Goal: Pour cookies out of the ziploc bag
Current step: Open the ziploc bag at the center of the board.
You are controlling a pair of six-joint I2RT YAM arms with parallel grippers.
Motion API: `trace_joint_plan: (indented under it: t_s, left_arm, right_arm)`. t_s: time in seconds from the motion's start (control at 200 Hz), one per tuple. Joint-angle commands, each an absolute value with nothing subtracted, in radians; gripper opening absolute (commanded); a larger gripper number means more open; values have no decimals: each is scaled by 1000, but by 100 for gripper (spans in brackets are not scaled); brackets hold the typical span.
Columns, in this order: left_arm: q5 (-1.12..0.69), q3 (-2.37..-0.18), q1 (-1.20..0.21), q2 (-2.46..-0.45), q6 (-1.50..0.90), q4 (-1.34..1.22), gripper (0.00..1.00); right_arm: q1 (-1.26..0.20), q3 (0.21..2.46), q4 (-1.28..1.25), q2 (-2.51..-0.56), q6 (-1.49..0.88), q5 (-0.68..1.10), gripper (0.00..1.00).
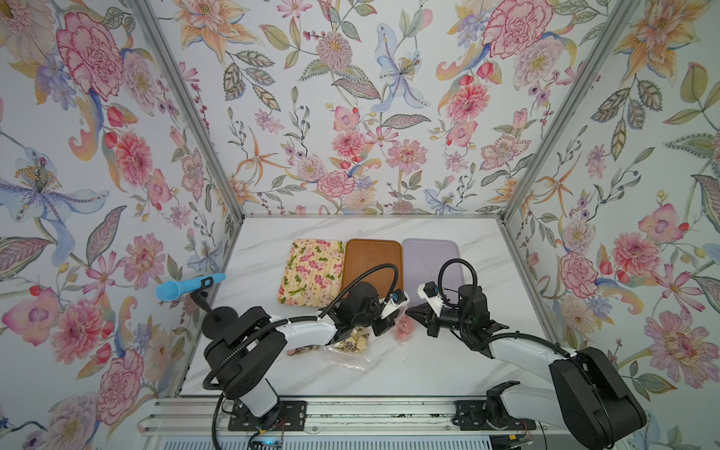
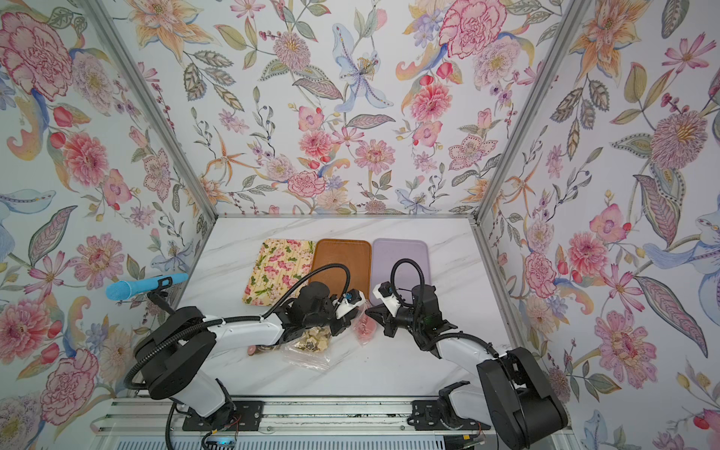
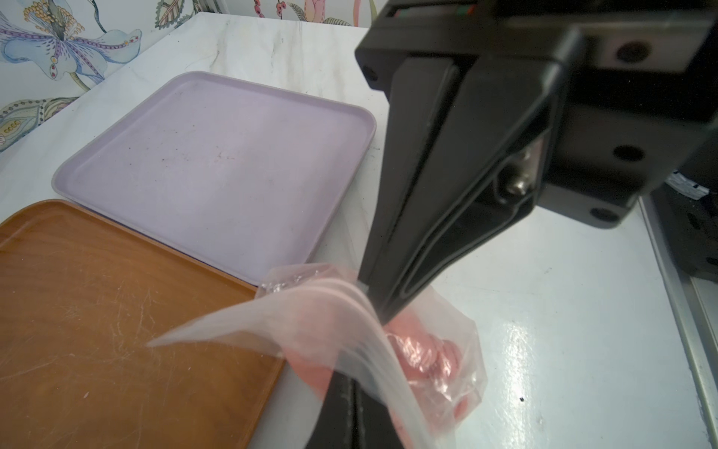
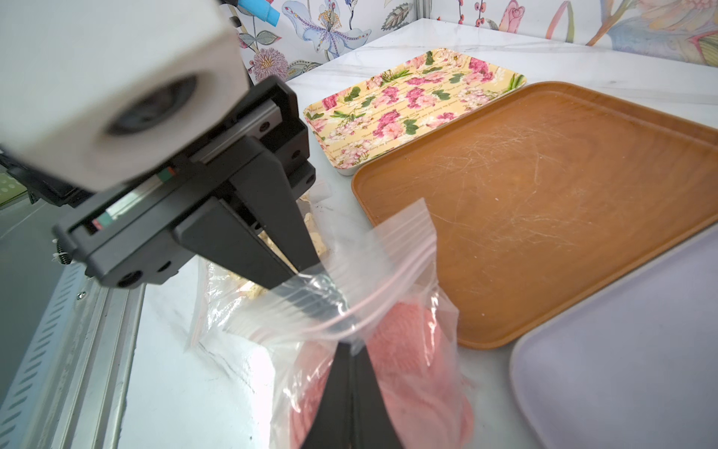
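Observation:
A clear ziploc bag [image 1: 404,331] [image 2: 365,330] holding pink round cookies [image 4: 412,350] [image 3: 423,350] stands on the marble table between my two grippers, in front of the brown tray. My left gripper [image 1: 396,318] [image 3: 351,388] is shut on the film at the bag's top, near the zip strip [image 4: 388,252]. Facing it, my right gripper [image 1: 408,311] [image 4: 351,346] is shut on the same top edge. The two sets of fingertips nearly meet. Bag film partly covers both pairs of tips.
A second clear bag [image 1: 350,345] of cream and dark cookies lies under my left forearm, with another clear bag of cookies [image 1: 294,352] beside it. A floral tray [image 1: 309,272], a brown tray [image 1: 372,257] and a lilac tray [image 1: 432,253] stand side by side behind. A blue scoop [image 1: 187,286] sits on a stand at the left.

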State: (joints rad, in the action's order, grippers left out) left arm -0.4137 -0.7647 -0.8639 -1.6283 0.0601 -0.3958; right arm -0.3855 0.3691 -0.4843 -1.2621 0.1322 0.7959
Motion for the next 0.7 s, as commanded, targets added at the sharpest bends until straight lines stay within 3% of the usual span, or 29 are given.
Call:
trace_joint_plan:
  t_s: [0.0,0.696]
  left_arm:
    - [-362,-777,-862,-1607,42,-389,0]
    - [-75,-682,-862,-1571,-43,-439,0]
  right_arm:
    - [-387,371,-474,-1251,119,794,0]
    - [-423,336,-406,-1169,65,639,0]
